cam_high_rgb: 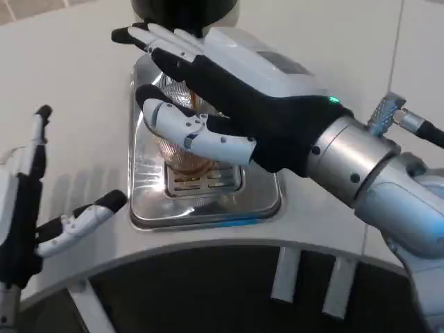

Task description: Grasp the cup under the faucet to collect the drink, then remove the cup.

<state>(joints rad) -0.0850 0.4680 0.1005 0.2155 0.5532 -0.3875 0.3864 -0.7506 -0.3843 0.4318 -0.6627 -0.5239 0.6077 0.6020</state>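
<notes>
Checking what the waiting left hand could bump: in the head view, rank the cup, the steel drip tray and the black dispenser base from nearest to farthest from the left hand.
From the left hand:
1. Steel drip tray, just to its right on the table.
2. Cup, on the tray's grate, under the right hand.
3. Black dispenser base, at the top, behind the tray.

No readable text, no labels, brands, numbers or signs on any surface, nothing legible on the right hand [229,104], the tray [208,208] or the table [69,62]
</notes>
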